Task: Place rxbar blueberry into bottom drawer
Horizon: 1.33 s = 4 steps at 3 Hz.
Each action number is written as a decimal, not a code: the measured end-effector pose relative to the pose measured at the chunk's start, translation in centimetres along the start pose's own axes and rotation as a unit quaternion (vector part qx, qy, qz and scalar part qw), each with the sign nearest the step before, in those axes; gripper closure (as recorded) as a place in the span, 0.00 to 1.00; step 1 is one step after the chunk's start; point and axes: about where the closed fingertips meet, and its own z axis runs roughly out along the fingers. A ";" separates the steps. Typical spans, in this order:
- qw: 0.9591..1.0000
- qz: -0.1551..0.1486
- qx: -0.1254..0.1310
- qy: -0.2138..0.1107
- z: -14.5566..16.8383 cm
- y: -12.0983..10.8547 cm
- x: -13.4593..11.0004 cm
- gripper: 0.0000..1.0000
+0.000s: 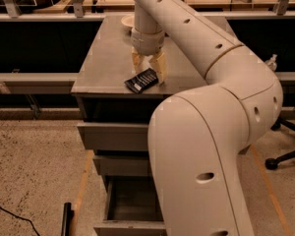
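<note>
The rxbar blueberry [141,80] is a dark navy bar with white lettering. It lies flat and askew near the front edge of the grey cabinet top [101,63]. My gripper [148,72] points straight down over the bar's far right end, its tan fingers [160,68] spread to either side of it and down at the tabletop. The gripper is open. The bottom drawer [130,205] is pulled out below, showing its dark interior. My large white arm covers the drawer's right part.
A cream bowl [126,20] sits at the back of the cabinet top. Two shallower grey drawers [113,136] are shut above the bottom one. A black cable and a dark object [66,220] lie on the speckled floor at left. An office chair base [285,156] stands at right.
</note>
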 end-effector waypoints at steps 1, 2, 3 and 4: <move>1.000 0.001 0.000 0.001 -0.1 0.1 0.1 0.64; 1.000 0.002 -0.001 0.001 -0.2 0.2 0.1 0.65; 1.000 0.003 -0.001 0.001 -0.3 0.2 0.1 0.66; 1.000 0.003 -0.001 0.001 -0.4 0.2 0.1 0.95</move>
